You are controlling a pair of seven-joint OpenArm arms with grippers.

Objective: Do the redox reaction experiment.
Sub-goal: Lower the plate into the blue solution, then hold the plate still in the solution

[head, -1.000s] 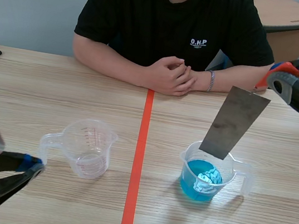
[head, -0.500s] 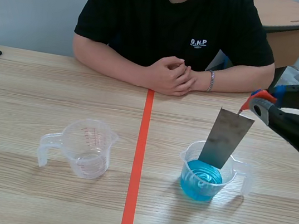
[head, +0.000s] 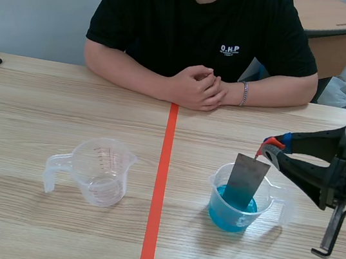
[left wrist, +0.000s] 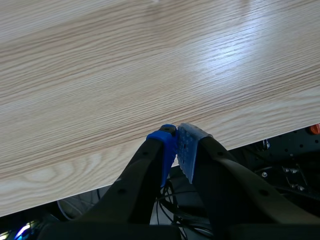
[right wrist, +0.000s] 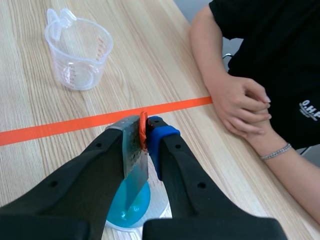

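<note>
"Two cups out?"

"Yes. Empty measuring cup (head: 101,171) left of centre in the scene view. Cup of blue solution (head: 214,188) right of centre, across the orange tape line."

"Your tools?"

"My right gripper (head: 266,150) is clamped on a red clip that holds the top edge of the metal plate (head: 244,178). The plate's lower end sits inside the right cup and appears to dip into the blue solution (right wrist: 125,210). My left gripper (left wrist: 176,145) is closed, pads together, nothing between them, over the table's near edge."

"How do you dip it well?"

"My judgement: lower it straight, keep the plate off the rim so the cup can't tip, stop well before my pads reach the liquid, hold steady."
</note>
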